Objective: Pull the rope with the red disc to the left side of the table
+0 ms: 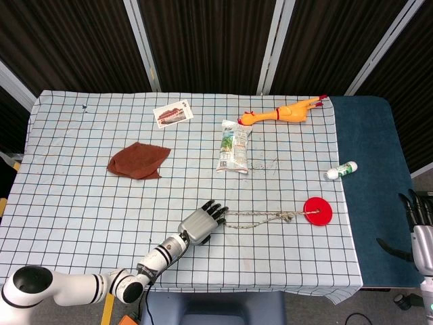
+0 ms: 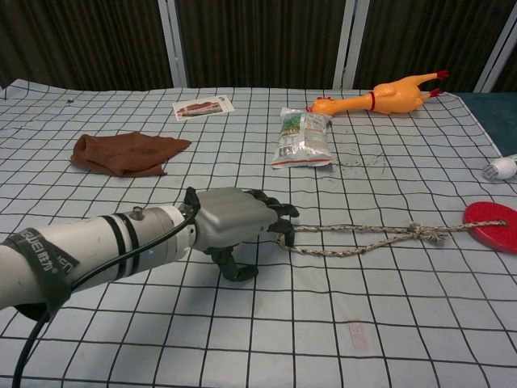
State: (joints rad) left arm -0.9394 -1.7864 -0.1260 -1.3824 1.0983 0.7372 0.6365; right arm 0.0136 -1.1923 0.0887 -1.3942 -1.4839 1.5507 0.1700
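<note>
Bare tablecloth leftward, unobstructed

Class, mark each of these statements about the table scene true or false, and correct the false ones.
1. The left hand is at the loop end of the rope. True.
2. The red disc lies near the table's left edge. False: it lies near the right edge of the checked cloth.
3. The rubber chicken lies on the brown cloth. False: they lie well apart.
4. The right hand is off the checked cloth, away from the rope. True.
</note>
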